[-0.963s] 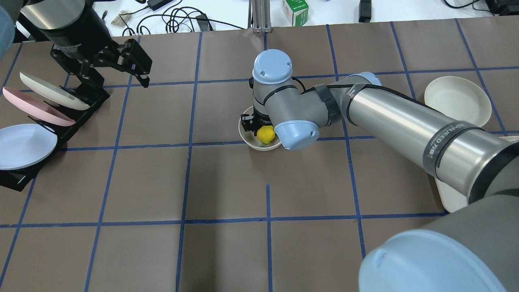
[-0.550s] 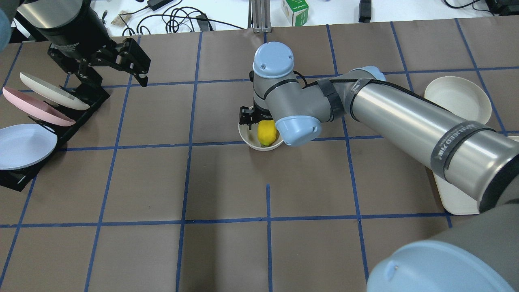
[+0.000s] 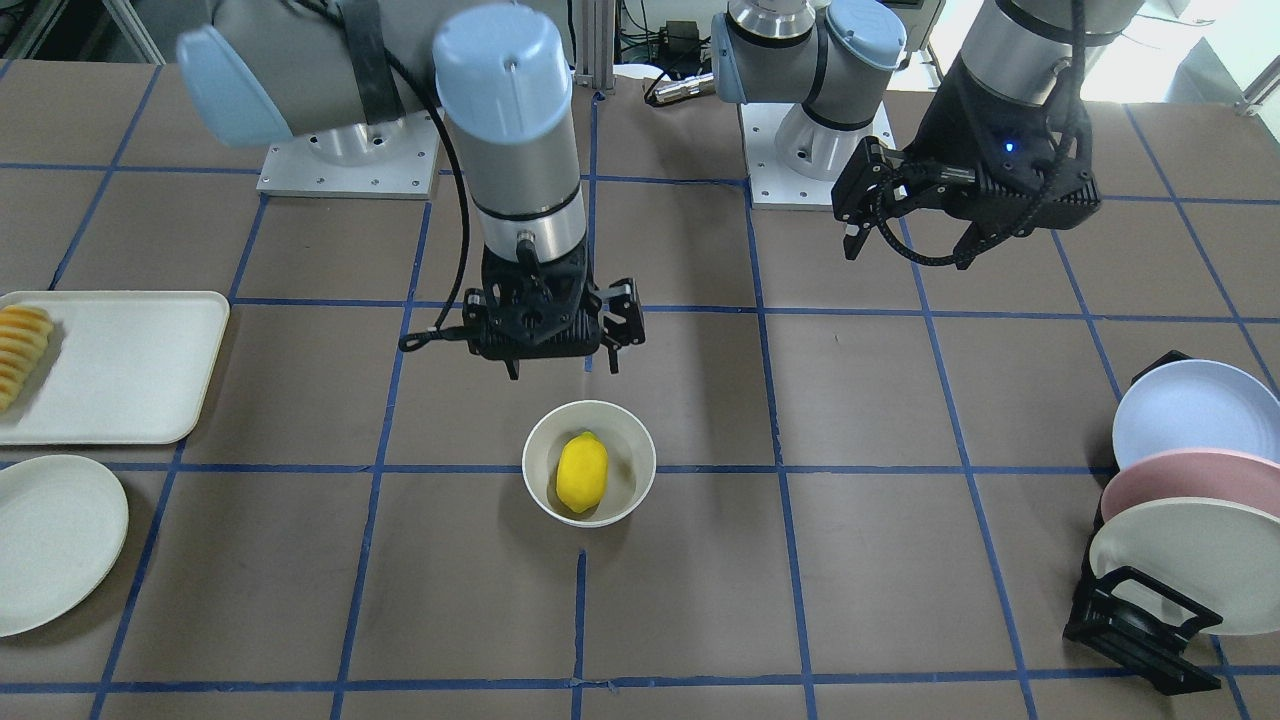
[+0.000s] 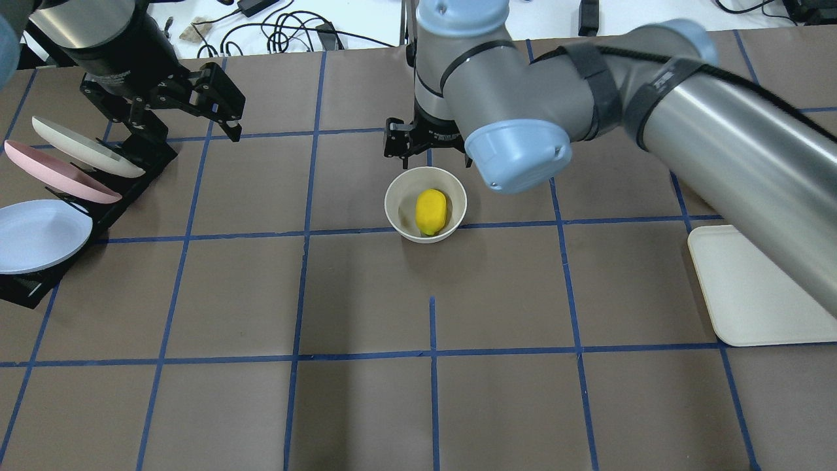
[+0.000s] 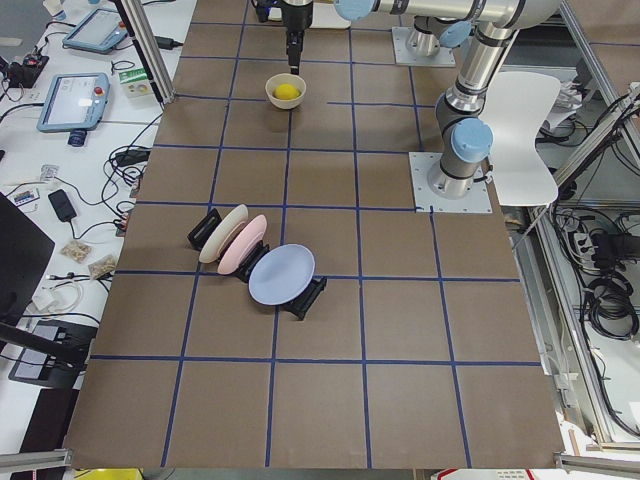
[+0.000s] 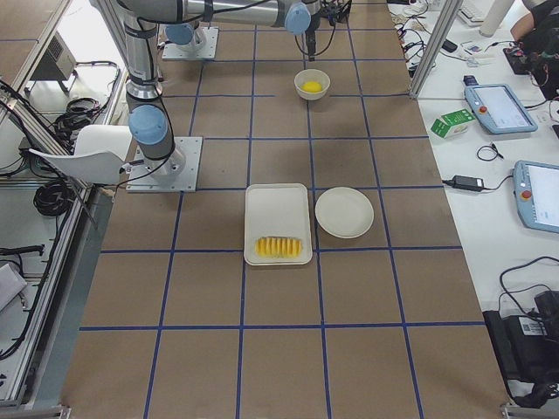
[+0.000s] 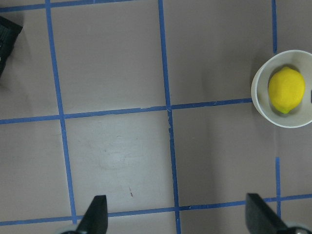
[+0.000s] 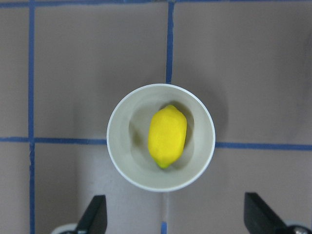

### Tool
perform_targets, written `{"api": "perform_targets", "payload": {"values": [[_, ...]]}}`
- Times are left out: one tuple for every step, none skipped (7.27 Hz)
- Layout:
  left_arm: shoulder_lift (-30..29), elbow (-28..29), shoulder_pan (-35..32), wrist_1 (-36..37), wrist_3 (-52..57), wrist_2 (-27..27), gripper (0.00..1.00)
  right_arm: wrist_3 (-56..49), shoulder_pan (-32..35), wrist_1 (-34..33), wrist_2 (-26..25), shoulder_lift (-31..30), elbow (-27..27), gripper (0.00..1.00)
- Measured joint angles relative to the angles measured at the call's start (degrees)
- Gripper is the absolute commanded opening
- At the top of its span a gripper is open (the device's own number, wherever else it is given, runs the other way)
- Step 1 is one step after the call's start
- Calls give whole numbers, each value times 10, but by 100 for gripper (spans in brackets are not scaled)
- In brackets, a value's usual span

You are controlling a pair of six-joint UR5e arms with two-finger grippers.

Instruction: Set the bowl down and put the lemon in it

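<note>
Right wrist-mounted view showed the lemon (image 8: 167,136) lying in the bowl (image 8: 119,146) at frame center, directly below my right gripper (image 3: 563,365), jaws spread and empty. The lemon's long axis ran nearly top-to-bottom. My left gripper (image 3: 912,248), also spread, hung well apart.

the bowl (image 7: 282,122) is cut by the left wrist view's edge; from overhead, the tray (image 4: 739,301) at the worktop's right edge is partly covered by the right arm (image 4: 719,124).

A tray (image 3: 130,370) bears a ridged bread roll beside a cream plate (image 3: 50,540); a rack (image 4: 147,160) holds plates (image 4: 39,235).
</note>
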Motion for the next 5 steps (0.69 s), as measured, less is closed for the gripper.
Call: {"api": "perform_targets", "payload": {"values": [[0, 0, 0, 1, -3, 0, 100, -3, 0, 66, -5, -21, -37, 100], [1, -1, 0, 1, -4, -2, 100, -6, -1, 115, -16, -33, -67, 100], [1, -2, 0, 1, -5, -3, 100, -8, -2, 143, -23, -40, -85, 100], [1, -3, 0, 1, -6, -3, 100, -12, -7, 160, -27, -45, -94, 100], [1, -3, 0, 1, -7, -3, 100, -29, -24, 173, -28, -50, -97, 100]]}}
